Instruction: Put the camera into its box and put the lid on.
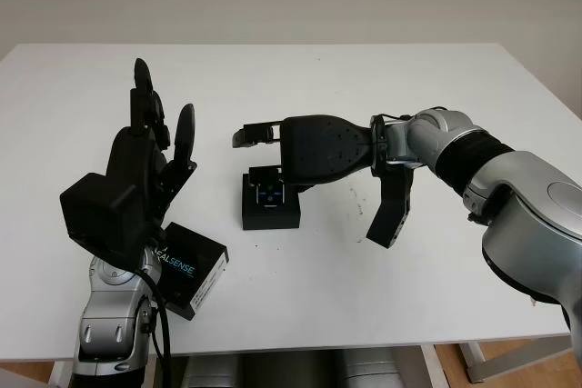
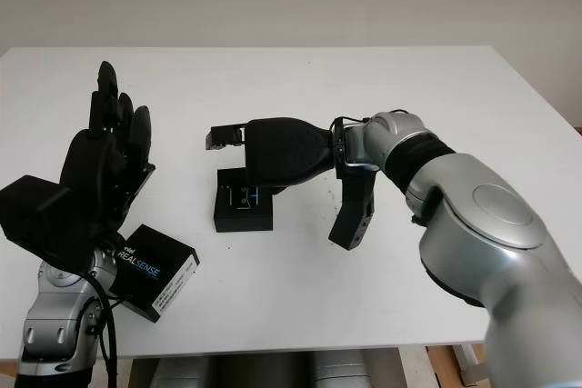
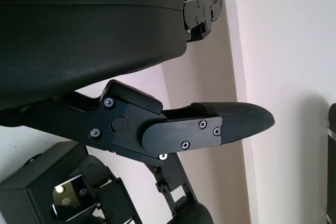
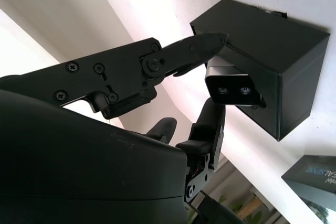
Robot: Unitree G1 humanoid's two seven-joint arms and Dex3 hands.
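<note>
1. Spreading under everything is the white bench [image 1: 382, 88]; its near corners are cut off by the picture's side edges, and the robot's arms hide parts of its front.
2. Reaching in from the right of the box, the right hand [image 1: 273, 147] hovers just above the box's open top. Its black shell hides the box's back right corner in the head views. In the right wrist view one finger [image 4: 207, 43] lies across the box's upper edge and another stands by the camera's face; whether they grip the camera or merely touch it I cannot tell.
3. Well to the left of the box, the left hand [image 1: 150, 147] is raised above the bench, open and holding nothing.
4. Near the box's front left lies the lid [image 1: 193, 270], black with "REALSENSE" printed on it; the left arm covers its left part.
5. The box [image 1: 271, 209], small, black and lidless, sits near the bench's middle.
6. Inside the box sits the camera [image 4: 233, 87]. From the head it is a pale glint in the box's opening; the right wrist view shows its grey face with two lenses, partly above the rim.
</note>
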